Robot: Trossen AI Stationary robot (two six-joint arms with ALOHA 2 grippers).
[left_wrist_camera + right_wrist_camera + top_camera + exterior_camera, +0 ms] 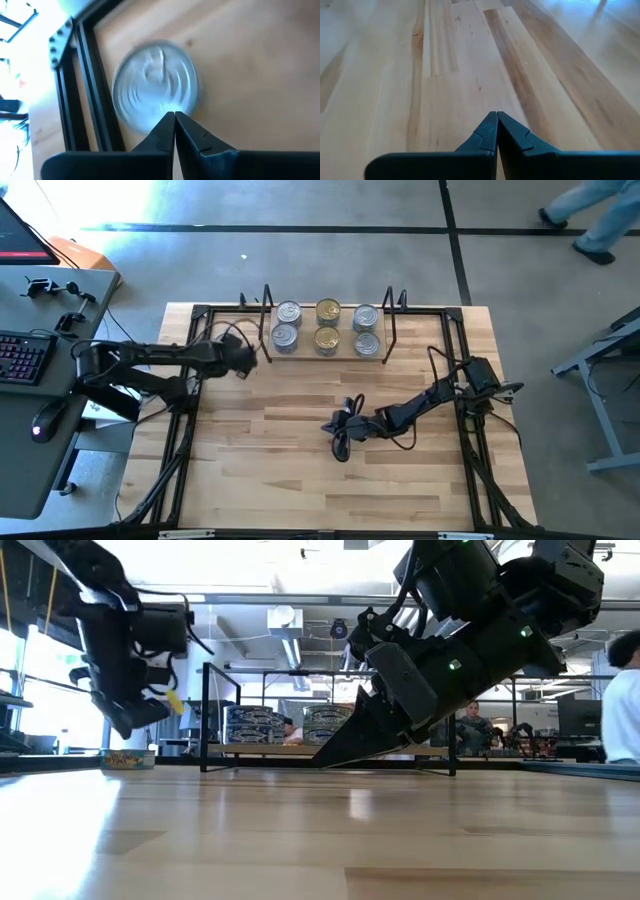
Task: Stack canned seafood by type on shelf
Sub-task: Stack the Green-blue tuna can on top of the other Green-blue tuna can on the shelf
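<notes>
Top-down count: five silver-lidded round flat tins [288, 312], two gold-lidded round tins [328, 311], one light-wood shelf [326, 356], two dark arms.

The desk [300, 470] is light wood with pale and brown stripes. The shelf [328, 358] is light wood too, with black wire ends. Four tins [288, 313] on it have shiny silver lids with round rings. Two tins [328, 312] in the middle have gold lids. Both hands, left [174, 116] and right [496, 116], are black.

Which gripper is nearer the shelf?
Left. The left gripper sits just beside the shelf's left end; the right gripper rests mid-table, well in front.
</notes>
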